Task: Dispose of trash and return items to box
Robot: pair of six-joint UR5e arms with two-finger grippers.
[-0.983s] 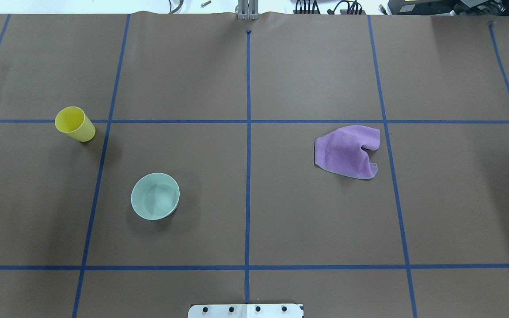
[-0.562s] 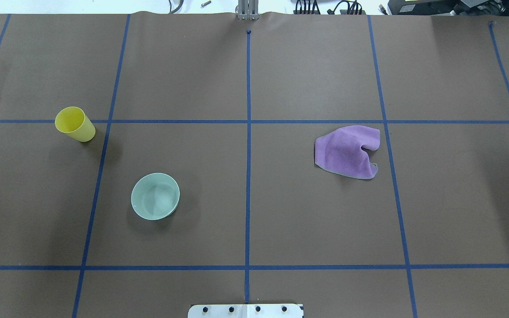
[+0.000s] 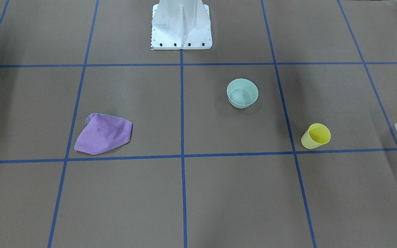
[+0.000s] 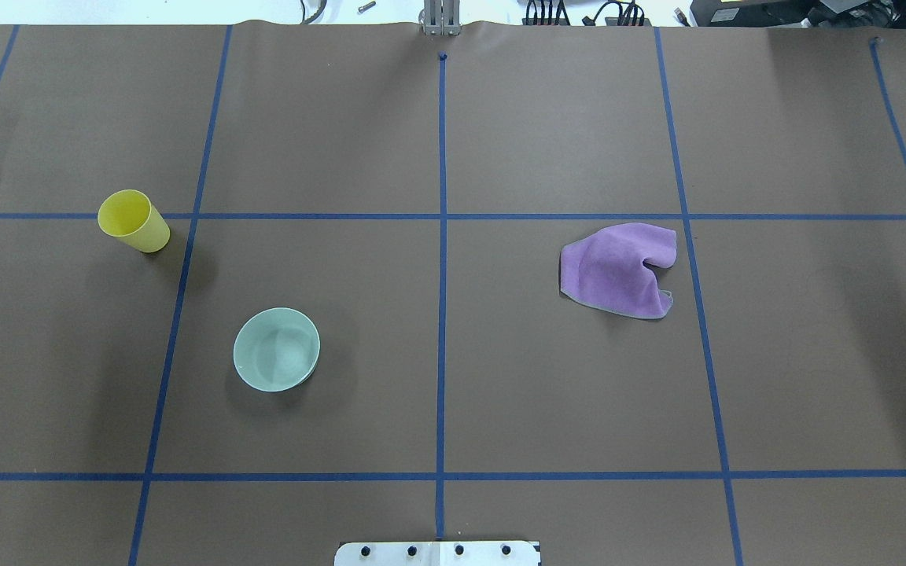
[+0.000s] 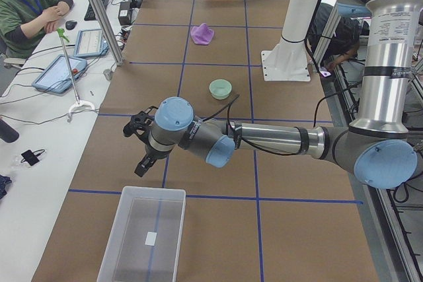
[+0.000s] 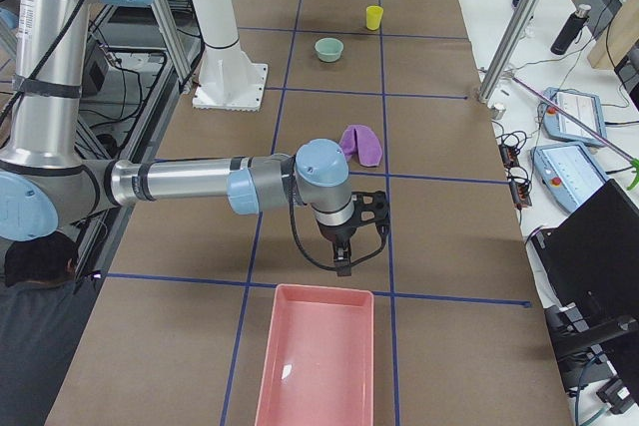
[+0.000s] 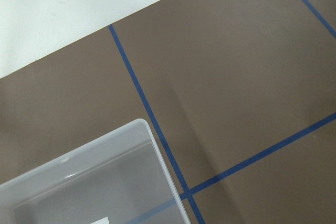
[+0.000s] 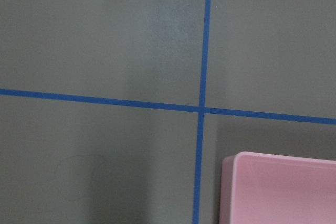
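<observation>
The left claw [image 5: 140,147] hangs above the tabletop [image 4: 500,377] at the robot's left end, just on the far side of the box [image 5: 153,190] as the left-end camera sees it. It holds nothing that I can make out. Only a side view shows it, so I cannot tell whether its fingers are apart or together. Its wrist camera looks down on one rounded corner of the box [image 7: 152,140] and on bare brown paper crossed by blue tape.

The right claw [image 6: 344,256] hangs high at the opposite end, close to the far short edge of a pink tray [image 6: 319,289]. It too shows only from the side, so its state cannot be told either. Its wrist camera catches a corner of that tray [image 8: 273,157] and a tape crossing.

Further out, between the two arms, lie the loose things. The yellow cup [image 4: 134,222] stands upright on the robot's left, nearest the box. The green bowl [image 4: 276,349] sits upright nearer the robot's base, well apart from the cup. The purple cloth [image 4: 618,270] lies crumpled on the right half.

The box holds nothing except a small white patch [image 5: 151,238] on its floor, perhaps a label. The pink tray looks empty as well. By my reading, no step is done yet: all three things are out on the tabletop, untouched, and each has to be sorted. Which counts as trash is not plain; the cup and bowl probably belong in the box, and the pink tray may be the place for trash.
</observation>
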